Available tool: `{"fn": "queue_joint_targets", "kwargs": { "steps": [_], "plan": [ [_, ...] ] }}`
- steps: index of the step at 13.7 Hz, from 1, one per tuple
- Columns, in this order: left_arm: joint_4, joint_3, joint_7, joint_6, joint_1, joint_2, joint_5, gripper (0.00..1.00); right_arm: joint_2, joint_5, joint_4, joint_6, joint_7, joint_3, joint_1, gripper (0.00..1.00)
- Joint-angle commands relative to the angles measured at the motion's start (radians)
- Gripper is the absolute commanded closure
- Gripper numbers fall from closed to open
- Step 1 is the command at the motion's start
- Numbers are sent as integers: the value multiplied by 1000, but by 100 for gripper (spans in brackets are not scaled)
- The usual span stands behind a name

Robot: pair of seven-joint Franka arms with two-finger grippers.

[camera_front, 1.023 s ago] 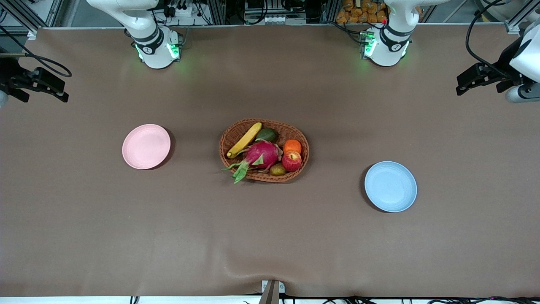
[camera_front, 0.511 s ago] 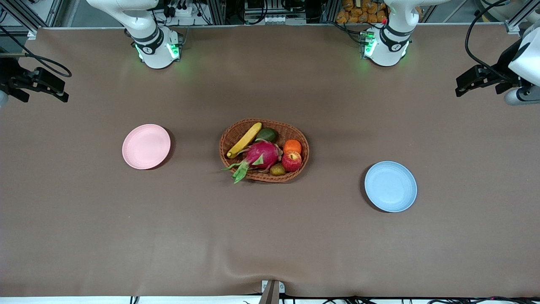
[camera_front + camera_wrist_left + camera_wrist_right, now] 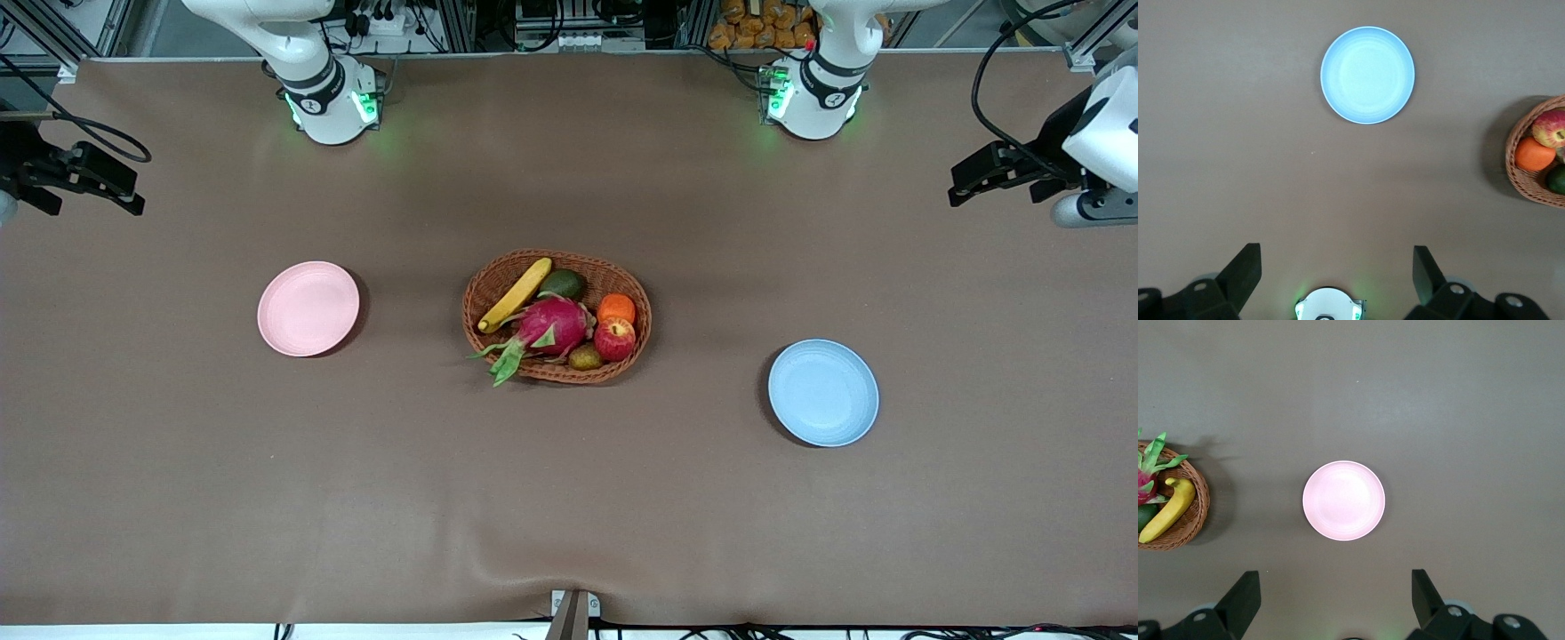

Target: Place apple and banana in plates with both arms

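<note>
1. Inside the wicker basket (image 3: pixel 556 316) mid-tabletop lay the banana (image 3: pixel 515 294) and apple (image 3: pixel 614 339); pink plate (image 3: pixel 308 308) and blue plate (image 3: pixel 823 392) stood bare.
2. High at the table ends, the left tool (image 3: pixel 1335 277) and right tool (image 3: pixel 1335 600) gaped wide, holding nothing.
3. Nothing was grasped yet; next, each must descend onto its fruit.

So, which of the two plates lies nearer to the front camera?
The blue plate, toward the left arm's end of the table. It lies lower in the front view than the pink plate, which sits level with the basket.
</note>
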Motion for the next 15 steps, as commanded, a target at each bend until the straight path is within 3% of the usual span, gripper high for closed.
{"fn": "queue_joint_targets", "kwargs": {
  "steps": [1, 8, 15],
  "plan": [
    [17, -8, -31, -1, -2, 39, -60, 0, 8, -9, 19, -12, 5, 5, -4, 0],
    [8, -51, -86, 50, -23, 93, -64, 0, 10, -8, 19, -10, 2, 3, -7, 0],
    [-60, -65, -320, 249, -168, 204, -55, 0, 10, -8, 19, -12, 2, 3, -7, 0]
  ]
}}
